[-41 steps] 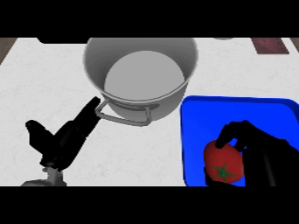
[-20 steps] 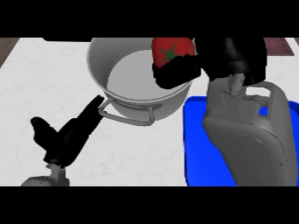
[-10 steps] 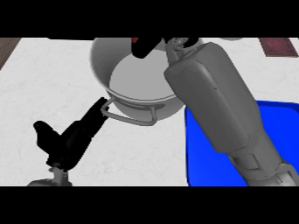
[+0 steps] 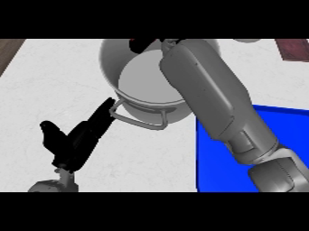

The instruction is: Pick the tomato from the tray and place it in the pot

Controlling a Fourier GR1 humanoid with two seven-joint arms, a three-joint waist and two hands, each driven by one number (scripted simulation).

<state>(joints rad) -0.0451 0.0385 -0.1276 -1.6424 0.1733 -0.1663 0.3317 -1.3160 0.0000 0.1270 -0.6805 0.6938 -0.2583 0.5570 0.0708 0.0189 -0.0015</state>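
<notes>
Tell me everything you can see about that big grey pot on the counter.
The pot is a round, grey, metal-looking vessel with tall walls and a pale bare floor. It stands upright on the white counter, a loop handle on its near side. The right forearm reaches over its rim, hiding the right side; the left hand lies near the handle.

The pot [image 4: 144, 85] stands behind and left of the tray [image 4: 217, 171].

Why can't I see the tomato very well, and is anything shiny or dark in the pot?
In the head view, the right forearm reaches over the pot and covers much of it; only a red sliver of tomato peeks out at the far rim, beside the dark right hand. The pot's floor looks pale, its inner wall a darker grey, with no glare.
</notes>
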